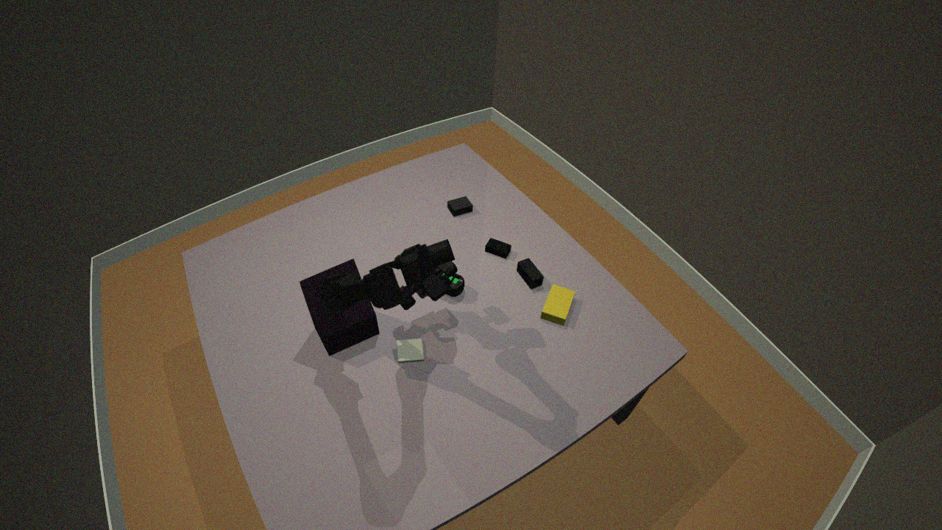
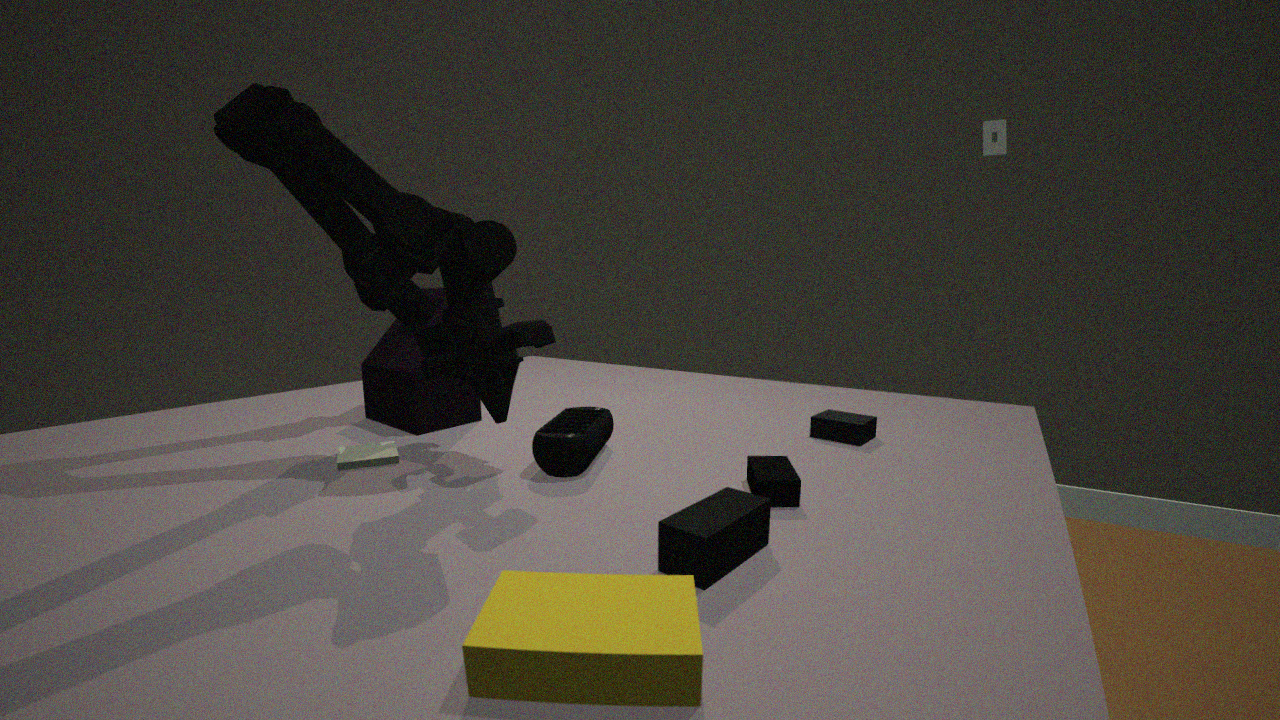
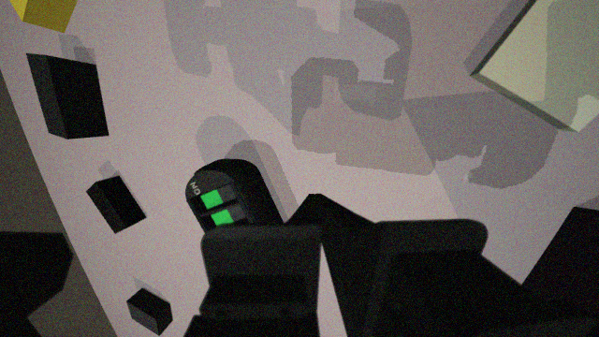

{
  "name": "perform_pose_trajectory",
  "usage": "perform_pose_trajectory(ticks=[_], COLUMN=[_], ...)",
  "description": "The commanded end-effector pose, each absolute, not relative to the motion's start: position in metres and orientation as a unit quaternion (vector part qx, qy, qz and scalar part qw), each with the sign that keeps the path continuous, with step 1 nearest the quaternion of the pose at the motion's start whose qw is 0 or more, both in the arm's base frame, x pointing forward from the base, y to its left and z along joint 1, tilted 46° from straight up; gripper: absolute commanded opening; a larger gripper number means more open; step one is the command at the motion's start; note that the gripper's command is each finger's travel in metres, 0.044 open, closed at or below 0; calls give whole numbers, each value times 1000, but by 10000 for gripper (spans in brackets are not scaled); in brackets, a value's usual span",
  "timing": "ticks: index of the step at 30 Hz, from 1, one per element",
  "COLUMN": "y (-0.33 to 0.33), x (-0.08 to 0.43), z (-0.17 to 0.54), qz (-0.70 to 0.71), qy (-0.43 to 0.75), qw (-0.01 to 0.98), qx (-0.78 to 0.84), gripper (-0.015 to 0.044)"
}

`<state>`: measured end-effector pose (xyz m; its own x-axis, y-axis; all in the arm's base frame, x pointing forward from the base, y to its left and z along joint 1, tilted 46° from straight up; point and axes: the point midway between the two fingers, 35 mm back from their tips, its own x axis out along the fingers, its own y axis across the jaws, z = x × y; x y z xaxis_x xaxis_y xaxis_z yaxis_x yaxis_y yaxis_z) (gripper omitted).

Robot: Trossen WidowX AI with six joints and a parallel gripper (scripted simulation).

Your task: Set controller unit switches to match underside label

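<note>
The dark controller unit [image 1: 456, 284] [image 2: 572, 444] [image 3: 256, 180] sits on its base on the bench, its switches facing up. In the wrist view the ON print and two rockers with bright green ends show at its upper end. Their dark ends lie beside the green. The fingers hide the other rockers, and the label underneath is out of sight. My gripper [image 2: 500, 415] [image 3: 314, 199] is shut and empty. In the exterior view its tips point down, left of the unit and apart from it in that view.
A yellow block [image 1: 558, 301] [image 2: 586, 613] [image 3: 52, 16] and three black blocks [image 1: 529, 274] [image 2: 713, 537] [image 3: 77, 100] lie beyond the unit. A pale flat block [image 1: 409, 350] [image 2: 367, 455] [image 3: 515, 56] lies near the robot's base [image 1: 338, 313] [image 2: 420, 398]. Arm shadows cross the bench.
</note>
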<state>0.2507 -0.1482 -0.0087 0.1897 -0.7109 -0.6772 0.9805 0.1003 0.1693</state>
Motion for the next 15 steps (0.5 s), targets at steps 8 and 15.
perform_pose_trajectory(ticks=[8,15], y=[-137,-128], x=[239,275], z=[-3,-13], qz=[-605,-622], qy=[222,268], qw=[701,678], qx=[306,284], gripper=[0,0])
